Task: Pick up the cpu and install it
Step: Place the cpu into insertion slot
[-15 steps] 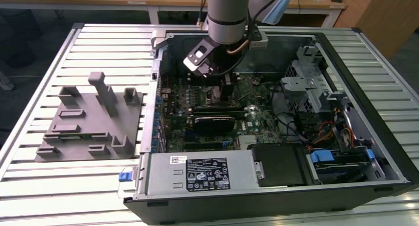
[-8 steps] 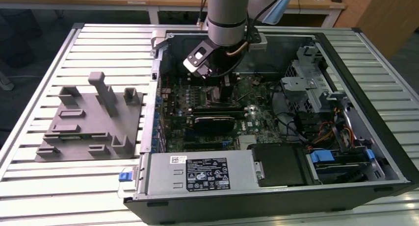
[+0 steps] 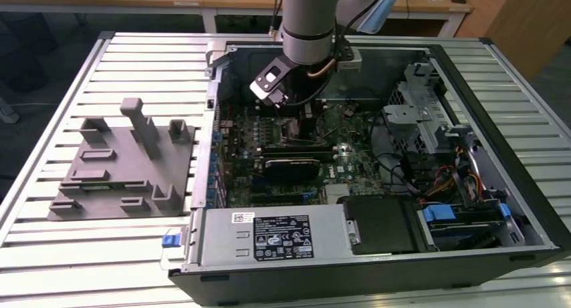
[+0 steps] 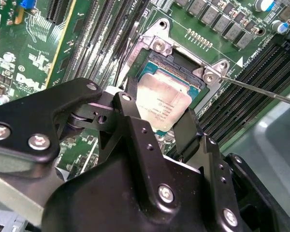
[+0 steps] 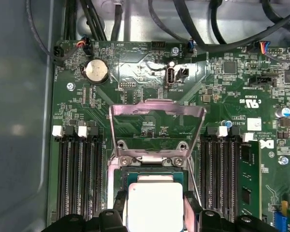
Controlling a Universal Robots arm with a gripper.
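A: Grey arm (image 3: 308,27) hung inside the open computer case (image 3: 357,281) in the exterior view.
B: Second wrist view: the gripper (image 4: 159,113) clamped the cpu (image 4: 162,99) by two opposite edges, at the socket (image 4: 179,65) right beneath it. Pale silvery top, thin dark rim.
A: First wrist view: the load plate (image 5: 157,128) stood open just beyond the gripper. Probably light, stiff, delicate underneath; edges only

Both wrist views close above cpu (image 4: 163,104)
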